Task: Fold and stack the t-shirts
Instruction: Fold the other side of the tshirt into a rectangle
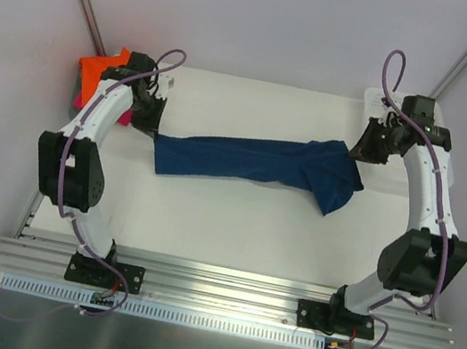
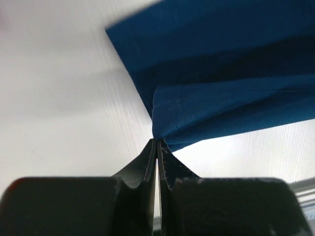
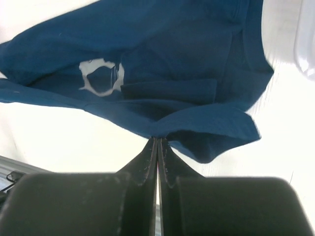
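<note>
Top view: the navy t-shirt [image 1: 253, 164] lies stretched in a long band across the middle of the white worktop [image 1: 233, 229], running from 9 o'clock to 3 o'clock between the two arms; the left gripper [image 1: 154, 131] is at the 9 o'clock end, jaws pressed together on a pinch of the cloth's edge; in the left wrist view I see the fabric fan out from the fingertips; the right gripper [image 1: 360, 153] is at the 3 o'clock end, likewise clamped onto a fold of navy cloth; just beside it the shirt bunches and sags toward 5 o'clock; the right wrist view shows part of a pale print [image 3: 101, 78] among the folds; the orange t-shirt [image 1: 102, 70] sits at the 10 o'clock corner, with the pink t-shirt [image 1: 78, 98] showing under it; I cannot tell whether the band's middle touches the worktop.
</note>
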Controlling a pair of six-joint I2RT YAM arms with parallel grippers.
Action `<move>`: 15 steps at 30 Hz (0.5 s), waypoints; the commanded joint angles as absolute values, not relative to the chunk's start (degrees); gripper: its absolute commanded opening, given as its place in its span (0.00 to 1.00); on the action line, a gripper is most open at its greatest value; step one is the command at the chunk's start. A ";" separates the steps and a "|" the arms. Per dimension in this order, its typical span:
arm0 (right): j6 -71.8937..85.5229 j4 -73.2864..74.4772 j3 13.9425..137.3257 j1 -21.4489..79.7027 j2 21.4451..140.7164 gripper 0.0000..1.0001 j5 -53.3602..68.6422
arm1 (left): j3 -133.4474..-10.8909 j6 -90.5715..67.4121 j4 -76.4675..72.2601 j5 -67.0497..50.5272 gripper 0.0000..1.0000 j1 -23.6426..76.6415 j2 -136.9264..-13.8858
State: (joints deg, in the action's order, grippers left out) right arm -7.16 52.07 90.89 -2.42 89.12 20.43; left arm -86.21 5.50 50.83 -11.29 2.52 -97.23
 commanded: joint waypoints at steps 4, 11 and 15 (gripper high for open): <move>-10.81 50.54 99.84 -2.73 102.09 0.00 19.34 | -100.88 7.82 51.06 -9.32 0.00 2.02 -111.16; -13.10 50.98 104.59 1.39 113.62 0.00 17.32 | -104.07 8.00 51.15 -9.06 0.00 3.51 -121.28; -13.01 50.45 104.85 4.39 116.01 0.00 17.23 | -102.22 7.65 51.33 -9.23 0.00 4.22 -122.17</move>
